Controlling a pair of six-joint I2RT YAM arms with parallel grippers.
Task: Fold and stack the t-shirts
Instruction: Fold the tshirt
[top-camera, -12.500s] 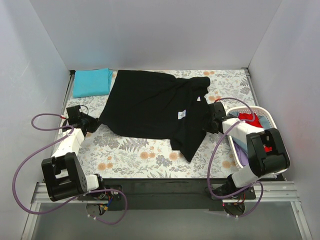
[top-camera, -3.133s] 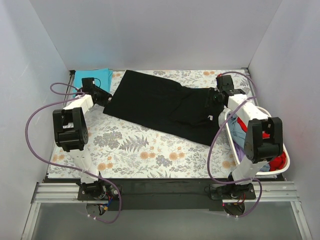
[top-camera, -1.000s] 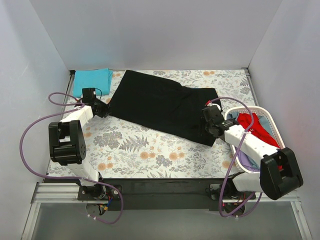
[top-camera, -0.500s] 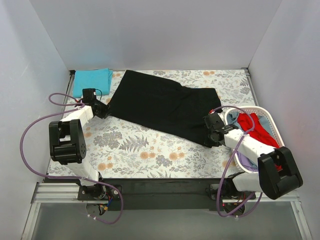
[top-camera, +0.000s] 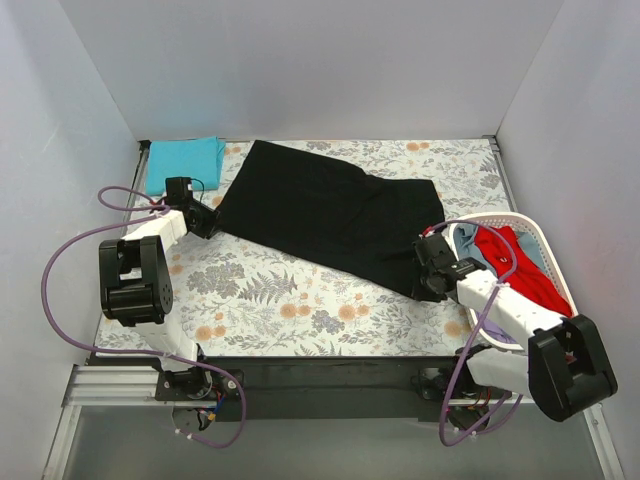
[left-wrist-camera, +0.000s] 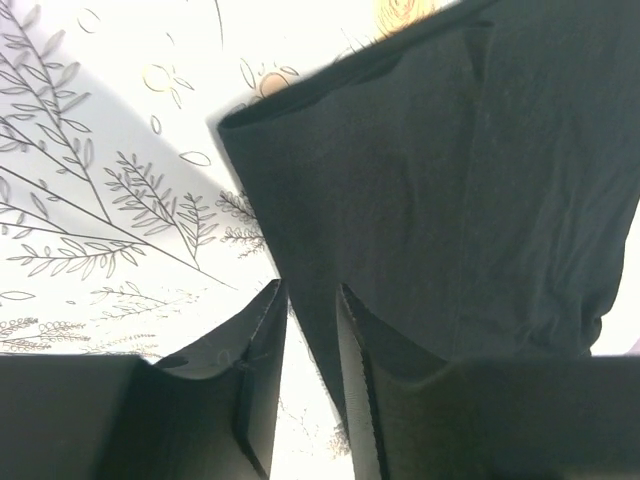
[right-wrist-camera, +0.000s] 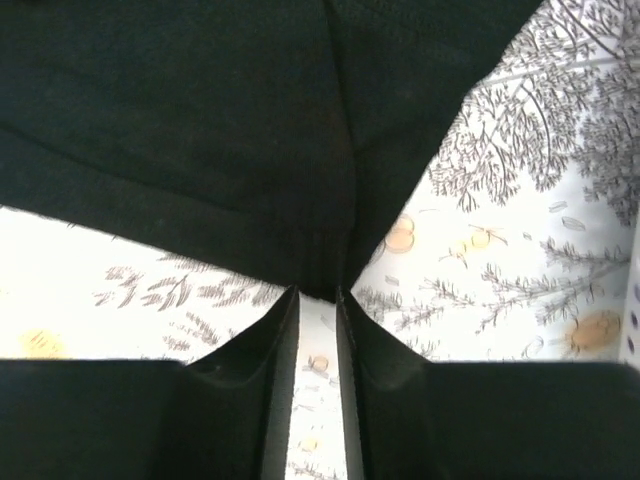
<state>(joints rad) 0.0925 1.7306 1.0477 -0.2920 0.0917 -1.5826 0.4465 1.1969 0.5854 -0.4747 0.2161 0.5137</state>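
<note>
Left gripper (left-wrist-camera: 311, 296) (top-camera: 205, 222): jaws narrow, opening over the left edge of the black t-shirt (top-camera: 320, 210), whose hem runs down between the two dark fingers (left-wrist-camera: 262, 350) in the wrist view; arm stretched along the left side of the table, purple cable (top-camera: 62, 262) looping beside it. Right gripper (right-wrist-camera: 318, 292) (top-camera: 426, 278): jaws narrow, opening at the shirt's near right corner, the cloth drawn to a point at the fingertips with a crease running up from it; floral covering shows in the slit behind the tips. Black t-shirt: lies flat and spread in a long slanted shape across the middle of the floral table covering (top-camera: 290, 305), from the far left towards the near right, held at neither end. Teal t-shirt (top-camera: 183, 164): folded, far left corner of the table, just beside the black shirt's far end, apart from the left gripper. White plastic laundry basket (top-camera: 498, 217): right edge of the table, just beside the right gripper. Red t-shirt (top-camera: 508, 250): crumpled inside the basket, with other pale cloth around it that is too hidden to name
</note>
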